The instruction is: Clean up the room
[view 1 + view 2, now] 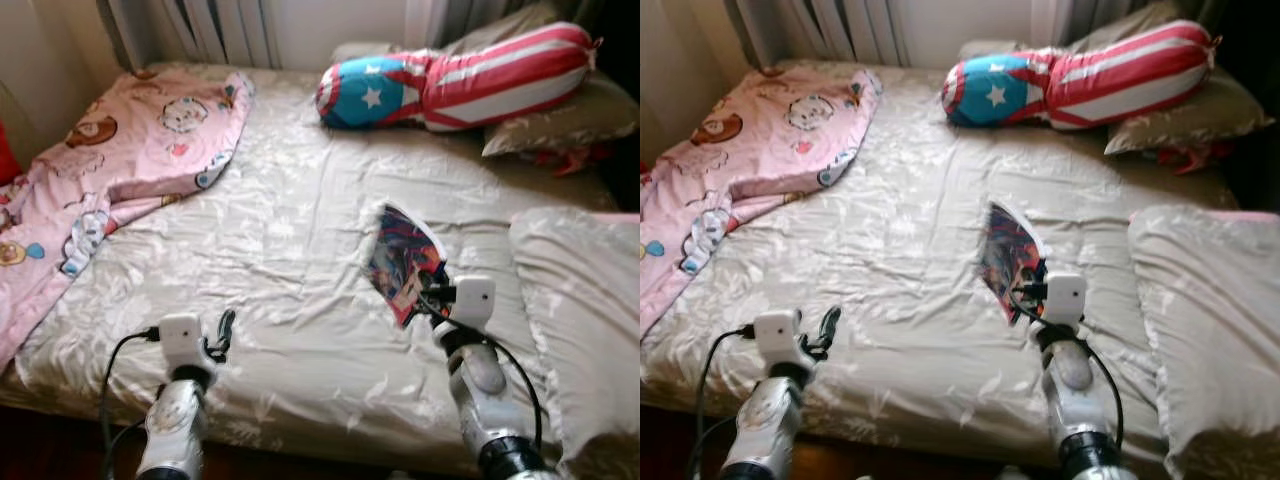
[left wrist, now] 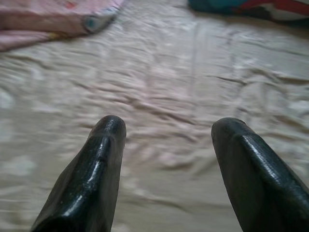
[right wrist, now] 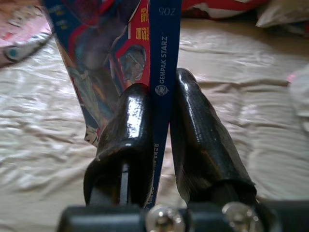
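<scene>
We've got the comic book (image 3: 164,58) pinched by its blue spine in the right end effector (image 3: 161,145), held upright just above the bed (image 1: 280,250). It looks light and floppy with slick glossy covers, so gripping the spine seems smartest; loose pages would probably splay. Cover's busy red-and-blue artwork. Left end effector (image 2: 166,145) hovers over the sheet, fingers apart, empty.
</scene>
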Robot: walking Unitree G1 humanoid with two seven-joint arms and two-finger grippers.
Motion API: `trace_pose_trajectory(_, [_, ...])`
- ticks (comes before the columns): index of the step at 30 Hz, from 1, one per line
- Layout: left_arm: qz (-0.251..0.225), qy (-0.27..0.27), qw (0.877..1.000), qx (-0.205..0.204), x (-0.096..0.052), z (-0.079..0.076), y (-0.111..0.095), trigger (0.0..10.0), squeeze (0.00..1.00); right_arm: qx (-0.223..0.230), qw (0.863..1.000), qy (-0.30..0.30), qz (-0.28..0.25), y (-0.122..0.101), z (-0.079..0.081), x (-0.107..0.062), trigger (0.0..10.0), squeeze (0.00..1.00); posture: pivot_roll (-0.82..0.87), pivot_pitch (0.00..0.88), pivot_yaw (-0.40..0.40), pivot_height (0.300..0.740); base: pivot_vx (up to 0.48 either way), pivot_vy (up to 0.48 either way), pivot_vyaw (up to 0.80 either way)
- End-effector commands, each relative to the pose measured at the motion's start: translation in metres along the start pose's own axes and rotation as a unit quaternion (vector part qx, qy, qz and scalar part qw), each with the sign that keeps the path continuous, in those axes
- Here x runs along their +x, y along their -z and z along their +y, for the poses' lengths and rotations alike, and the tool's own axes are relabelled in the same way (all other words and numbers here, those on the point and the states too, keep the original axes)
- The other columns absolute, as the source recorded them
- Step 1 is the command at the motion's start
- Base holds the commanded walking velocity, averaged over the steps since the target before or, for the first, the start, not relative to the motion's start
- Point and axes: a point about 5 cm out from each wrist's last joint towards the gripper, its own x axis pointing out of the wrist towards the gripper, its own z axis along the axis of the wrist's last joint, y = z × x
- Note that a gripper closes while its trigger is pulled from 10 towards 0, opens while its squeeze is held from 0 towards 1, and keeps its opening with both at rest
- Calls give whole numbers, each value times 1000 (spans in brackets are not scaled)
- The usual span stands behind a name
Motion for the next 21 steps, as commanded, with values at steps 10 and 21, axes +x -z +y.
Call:
trace_pose_trajectory(10, [-5,-6,1000,6,-2,10,-4,10000,0,8,1000,9,-24,-9,0,1,10000,0,-37,176,-27,720,0,0,0])
trace_pose_trajectory(21, [-4,-6,1000,5,-3,10,-2,10000,0,-4,1000,6,-13,-7,2,2,10000,0,-34,180,-26,676,0,0,0])
